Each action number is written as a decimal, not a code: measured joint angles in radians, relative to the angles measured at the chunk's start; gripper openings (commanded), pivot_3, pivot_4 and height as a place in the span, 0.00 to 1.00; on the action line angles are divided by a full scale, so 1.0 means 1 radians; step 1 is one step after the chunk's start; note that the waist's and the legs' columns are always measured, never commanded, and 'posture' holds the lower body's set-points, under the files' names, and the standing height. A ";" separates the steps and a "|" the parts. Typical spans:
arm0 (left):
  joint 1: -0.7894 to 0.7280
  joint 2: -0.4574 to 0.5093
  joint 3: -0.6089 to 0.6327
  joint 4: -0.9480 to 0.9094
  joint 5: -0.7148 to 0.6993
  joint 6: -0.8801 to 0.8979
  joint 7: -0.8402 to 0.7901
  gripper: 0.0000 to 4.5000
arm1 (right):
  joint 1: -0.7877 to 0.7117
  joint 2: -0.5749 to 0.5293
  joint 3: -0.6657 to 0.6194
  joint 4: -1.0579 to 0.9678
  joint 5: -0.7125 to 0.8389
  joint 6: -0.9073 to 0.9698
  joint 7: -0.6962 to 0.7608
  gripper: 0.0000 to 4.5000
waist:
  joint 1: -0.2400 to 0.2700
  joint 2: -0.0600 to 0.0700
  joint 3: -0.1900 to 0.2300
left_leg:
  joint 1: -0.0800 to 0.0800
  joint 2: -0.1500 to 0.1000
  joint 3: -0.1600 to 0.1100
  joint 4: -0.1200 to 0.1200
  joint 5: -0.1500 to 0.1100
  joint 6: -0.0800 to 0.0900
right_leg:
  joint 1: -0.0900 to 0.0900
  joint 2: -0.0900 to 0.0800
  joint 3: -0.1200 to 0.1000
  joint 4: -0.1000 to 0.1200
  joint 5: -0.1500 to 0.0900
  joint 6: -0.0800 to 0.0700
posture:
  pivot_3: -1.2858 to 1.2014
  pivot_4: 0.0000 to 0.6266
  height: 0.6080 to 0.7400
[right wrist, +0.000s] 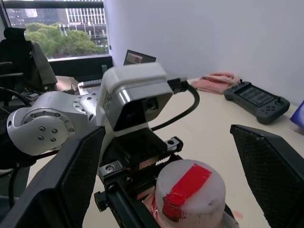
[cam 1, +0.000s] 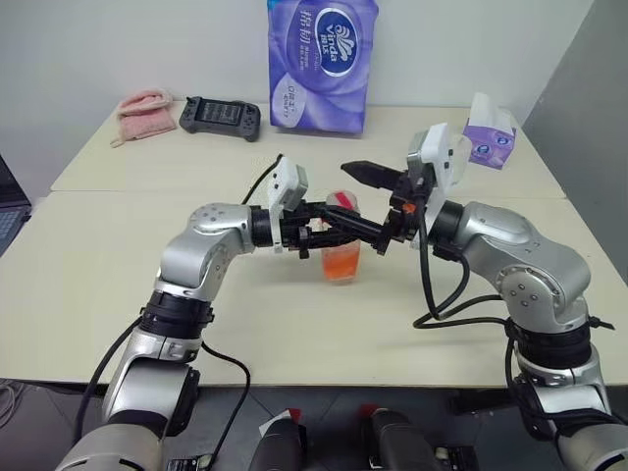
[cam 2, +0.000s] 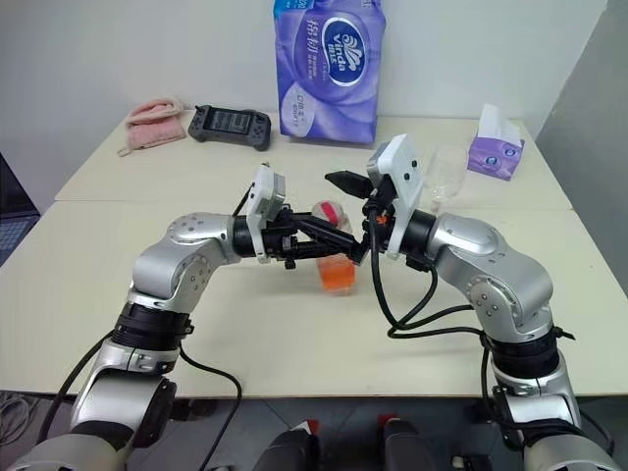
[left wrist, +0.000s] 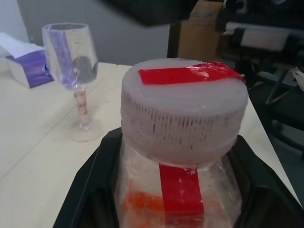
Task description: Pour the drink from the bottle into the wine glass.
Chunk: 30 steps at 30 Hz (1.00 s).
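Note:
My left gripper reaches in from the left and is shut on the bottle just under its pinkish-white cap. The bottle is held upright over the table's middle. The orange-red drink fills its lower part. A red strip runs over the cap and down the side. My right gripper is open, its two fingers spread wide on either side of the cap without touching it. The wine glass stands upright behind my right wrist, near the tissue box.
A purple tissue pack stands at the back centre. A black game controller and a pink cloth lie at the back left. A small tissue box sits at the back right. A laptop edge shows at far left.

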 measured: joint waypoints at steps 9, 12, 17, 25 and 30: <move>-0.034 -0.042 -0.012 0.089 0.039 -0.070 -0.030 0.48 | 0.024 0.016 0.025 0.032 -0.111 -0.005 -0.048 1.00 | 0.000 0.000 0.000 | -0.002 0.000 0.000 0.000 0.000 0.000 | -0.001 0.000 0.000 0.000 0.000 0.000 | 0.52 0.24 1.00; -0.034 -0.061 -0.011 0.104 0.039 -0.070 -0.019 0.48 | 0.027 0.029 0.025 0.052 -0.144 -0.016 -0.060 0.91 | 0.000 0.000 0.000 | -0.002 0.000 0.000 0.000 0.000 0.000 | -0.002 0.000 0.000 0.000 0.000 0.000 | 0.52 0.24 1.00; -0.034 -0.062 -0.005 0.104 0.043 -0.070 0.000 0.48 | 0.027 0.061 0.032 0.060 -0.158 -0.021 -0.066 0.55 | -0.001 0.001 0.001 | -0.002 0.000 0.000 0.000 0.000 0.000 | -0.002 0.000 0.000 0.001 0.000 0.000 | 0.52 0.24 1.00; -0.031 -0.059 0.002 0.099 0.041 -0.065 0.012 0.48 | 0.027 0.076 0.032 0.060 -0.166 -0.024 -0.066 0.43 | -0.001 0.001 0.001 | -0.002 0.000 0.000 0.000 0.000 0.000 | -0.002 0.000 0.000 0.001 0.000 0.000 | 0.52 0.24 1.00; 0.001 -0.025 0.014 0.019 0.004 -0.012 -0.012 0.48 | 0.002 0.051 0.027 0.156 -0.138 -0.123 0.144 0.43 | -0.003 0.001 0.001 | -0.002 0.000 0.001 0.000 0.000 0.000 | -0.002 0.000 -0.001 0.001 0.000 0.000 | 0.52 0.24 1.00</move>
